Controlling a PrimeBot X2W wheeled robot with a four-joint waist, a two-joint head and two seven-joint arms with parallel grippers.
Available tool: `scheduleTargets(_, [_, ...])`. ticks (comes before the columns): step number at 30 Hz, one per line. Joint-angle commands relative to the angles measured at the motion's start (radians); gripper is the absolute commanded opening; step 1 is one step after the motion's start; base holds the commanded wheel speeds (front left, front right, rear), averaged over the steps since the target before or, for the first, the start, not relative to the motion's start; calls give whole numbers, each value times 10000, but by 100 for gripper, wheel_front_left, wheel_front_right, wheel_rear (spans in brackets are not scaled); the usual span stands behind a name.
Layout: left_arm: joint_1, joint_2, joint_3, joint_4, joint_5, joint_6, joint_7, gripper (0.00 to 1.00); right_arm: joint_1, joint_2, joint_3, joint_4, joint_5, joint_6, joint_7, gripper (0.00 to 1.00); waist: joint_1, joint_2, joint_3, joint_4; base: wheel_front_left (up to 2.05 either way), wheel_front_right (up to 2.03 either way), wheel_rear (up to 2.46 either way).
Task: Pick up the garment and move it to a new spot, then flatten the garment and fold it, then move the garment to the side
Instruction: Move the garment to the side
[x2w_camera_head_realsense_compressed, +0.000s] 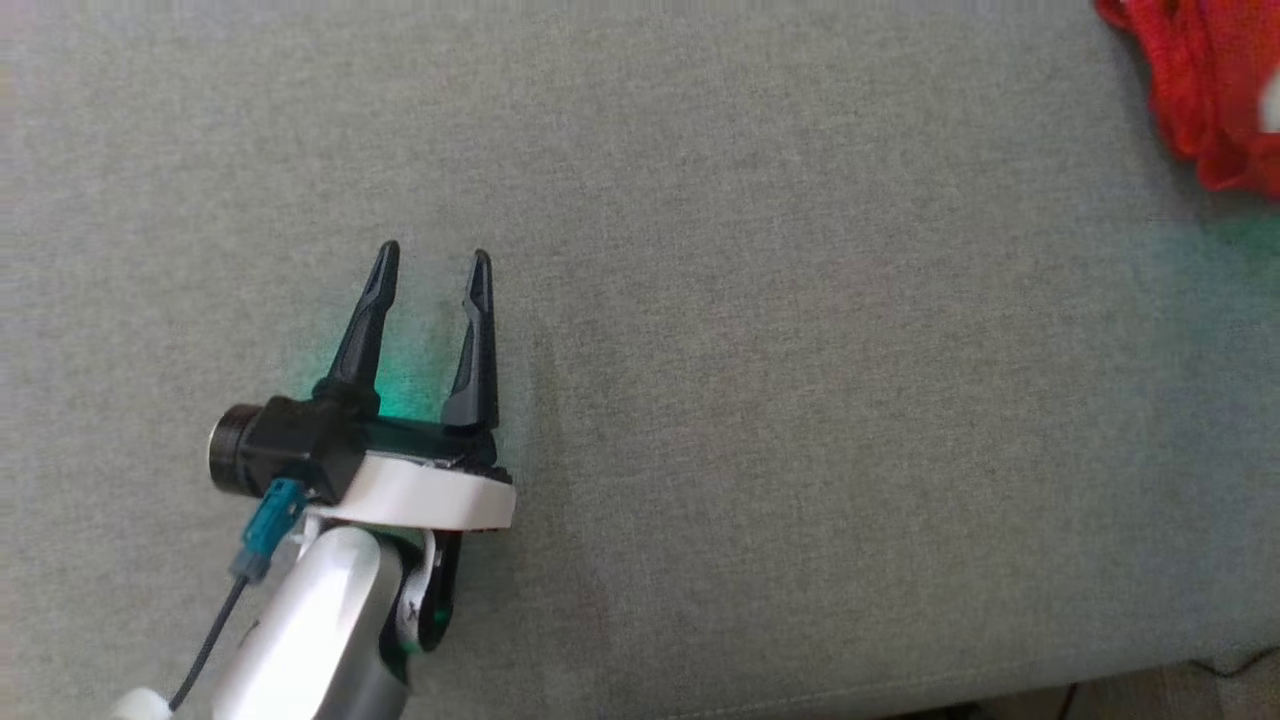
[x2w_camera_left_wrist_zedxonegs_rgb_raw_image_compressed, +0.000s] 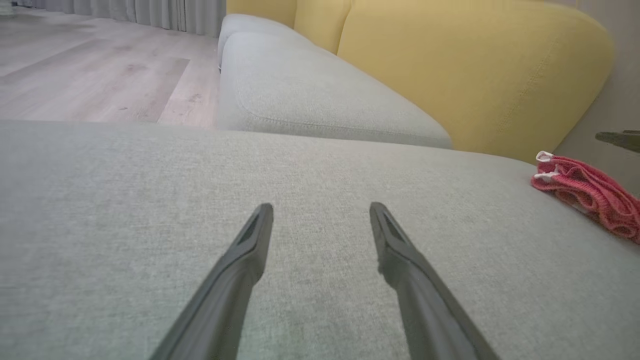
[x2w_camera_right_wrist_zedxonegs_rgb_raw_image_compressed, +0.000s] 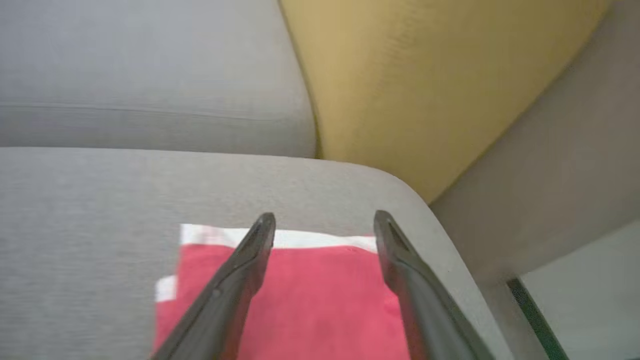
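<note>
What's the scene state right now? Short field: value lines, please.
surface: grey seat cushion
garment: red with white trim, lying near the cushion's far right corner
left gripper: open, nothing between the fingers, over bare cushion, well apart from the garment
right gripper: open, fingers spread just above the garment, nothing gripped
behind: yellow back cushion
task stage: garment looks set aside at the edge; fold quality hard to judge
</note>
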Motion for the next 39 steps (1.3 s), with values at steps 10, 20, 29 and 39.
scheduleTargets(10, [309, 162, 935, 634, -572, 137, -508, 100, 514, 988, 2414, -1126, 1713, 65, -1073, 100, 1, 0, -1779, 607, 0, 0, 0])
scheduleTargets(20, [1390, 255, 1573, 1264, -1186, 307, -694, 100, 3619, 2059, 2628, -2913, 2548, 65, -2352, 100, 1, 0, -3593, 1337, 0, 0, 0])
scheduleTargets(29, [2225, 173, 1330, 1596, -1270, 314, -697, 100, 6785, 2737, 1853, -4572, 2343, 65, -2836, 100, 1, 0, -4571, 1688, 0, 0, 0])
scheduleTargets(39, [3040, 151, 963, 1642, -1235, 358, -664, 100, 9681, 2762, 2206, -6431, 2984, 65, -3036, 100, 1, 0, -4967, 1763, 0, 0, 0])
